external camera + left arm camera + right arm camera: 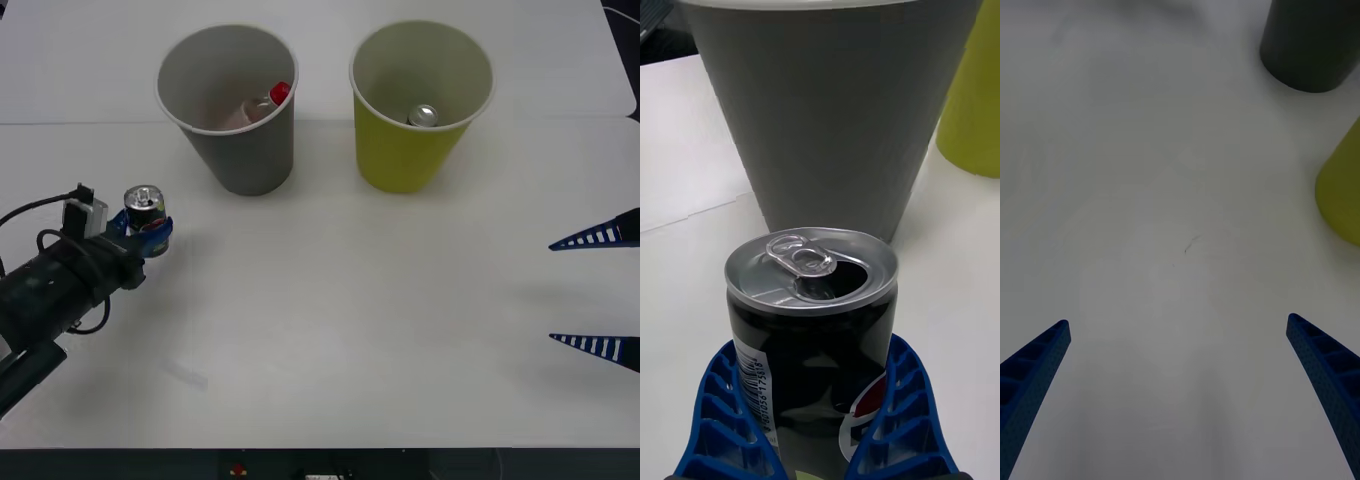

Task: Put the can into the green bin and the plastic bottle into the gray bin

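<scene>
Gripping an opened Pepsi-logo can (811, 330), the left hand (148, 236) is closed; right hand (598, 290) gapes empty.

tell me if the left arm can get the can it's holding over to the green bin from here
Probably yes, with a detour: the left gripper grips the can, but the gray bin stands between it and the green bin.

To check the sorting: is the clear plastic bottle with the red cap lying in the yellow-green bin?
No: the clear plastic bottle with the red cap lies in the large gray tapered bin.
</scene>
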